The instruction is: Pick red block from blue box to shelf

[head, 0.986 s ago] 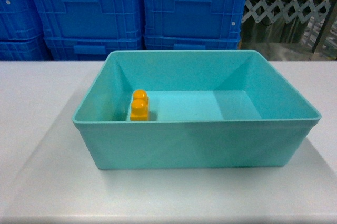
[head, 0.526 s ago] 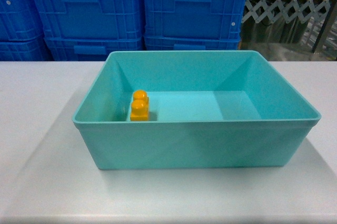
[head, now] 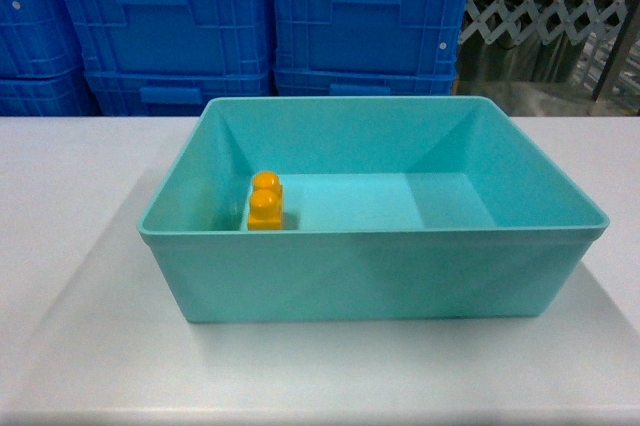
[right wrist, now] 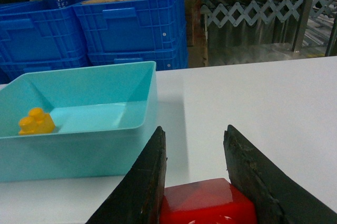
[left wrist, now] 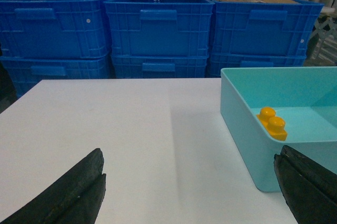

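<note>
**Red block gripped well back from the tips; a slip on the way to the shelf is the main risk**

The right gripper point(right wrist: 197, 192) holds the red block point(right wrist: 208, 203) between its two dark fingers point(right wrist: 138, 192), right at the bottom of the right wrist view, so the block is already out of the blue box point(head: 372, 271). Only its glossy top shows; it sits deep in the grip. Even so, the smooth plastic could twist or drop onto the white table point(right wrist: 263, 98) during the carry. The shelf itself may be the metal posts at 2 o'clock in the right wrist view, though that is uncertain.

The left gripper point(left wrist: 189, 192) hangs above the table with its fingers spread wide, holding nothing. The box lies at its 3 o'clock, and a swing that way could knock the rim.

Only the yellow brick point(head: 265, 202) remains in the box, towards 9 o'clock on its floor.

Compared with the earlier head frames, nothing differs: box, brick and blue crates point(head: 260, 16) sit identically.
</note>
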Controlling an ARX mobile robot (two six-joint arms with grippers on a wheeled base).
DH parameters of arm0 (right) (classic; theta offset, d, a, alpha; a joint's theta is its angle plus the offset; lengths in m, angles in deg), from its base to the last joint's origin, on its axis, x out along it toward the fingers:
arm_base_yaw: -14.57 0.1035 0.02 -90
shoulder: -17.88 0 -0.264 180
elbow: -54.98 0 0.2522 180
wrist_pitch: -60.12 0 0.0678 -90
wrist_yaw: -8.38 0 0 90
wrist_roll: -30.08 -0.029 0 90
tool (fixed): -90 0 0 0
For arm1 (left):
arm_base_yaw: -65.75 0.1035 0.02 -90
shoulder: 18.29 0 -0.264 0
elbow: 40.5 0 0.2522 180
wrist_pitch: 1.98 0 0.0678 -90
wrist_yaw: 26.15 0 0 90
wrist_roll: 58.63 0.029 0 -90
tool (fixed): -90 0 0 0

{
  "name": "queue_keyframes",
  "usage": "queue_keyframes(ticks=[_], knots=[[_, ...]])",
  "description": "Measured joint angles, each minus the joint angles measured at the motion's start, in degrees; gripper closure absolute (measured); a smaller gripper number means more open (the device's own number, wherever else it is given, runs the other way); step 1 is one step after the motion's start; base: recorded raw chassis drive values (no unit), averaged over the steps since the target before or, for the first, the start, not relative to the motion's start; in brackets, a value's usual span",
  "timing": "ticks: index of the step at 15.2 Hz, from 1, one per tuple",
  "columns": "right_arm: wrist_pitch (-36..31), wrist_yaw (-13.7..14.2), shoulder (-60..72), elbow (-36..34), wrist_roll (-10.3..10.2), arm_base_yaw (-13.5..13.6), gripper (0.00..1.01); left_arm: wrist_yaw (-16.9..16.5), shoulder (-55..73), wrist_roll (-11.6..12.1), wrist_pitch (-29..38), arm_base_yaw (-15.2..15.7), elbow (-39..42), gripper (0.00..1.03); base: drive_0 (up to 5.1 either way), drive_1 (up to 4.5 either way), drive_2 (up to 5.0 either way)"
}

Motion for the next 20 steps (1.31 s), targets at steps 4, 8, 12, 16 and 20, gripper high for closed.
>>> queue_keyframes(ticks=[4,8,12,16,20], knots=[[0.0,0.0,0.0,0.0,0.0,0.0,0.73,0.0,0.0,0.0,0.0,0.0,0.0,0.05,0.0,0.0,0.0],[0.02,-0.04,0.0,-0.02,0.0,0.0,0.73,0.02,0.0,0.0,0.0,0.04,0.0,0.05,-2.1,-2.08,-2.1],[0.0,-0.04,0.0,-0.02,-0.02,0.0,0.73,0.0,0.0,0.0,-0.02,-0.02,0.0,0.05,-1.8,-1.85,-1.8],[0.0,-0.04,0.0,-0.02,-0.02,0.0,0.73,0.0,0.0,0.0,-0.02,-0.02,0.0,0.05,-1.6,-1.62,-1.6],[0.0,-0.04,0.0,-0.02,-0.02,0.0,0.73,0.0,0.0,0.0,0.0,-0.02,0.0,0.05,-1.6,-1.61,-1.6]])
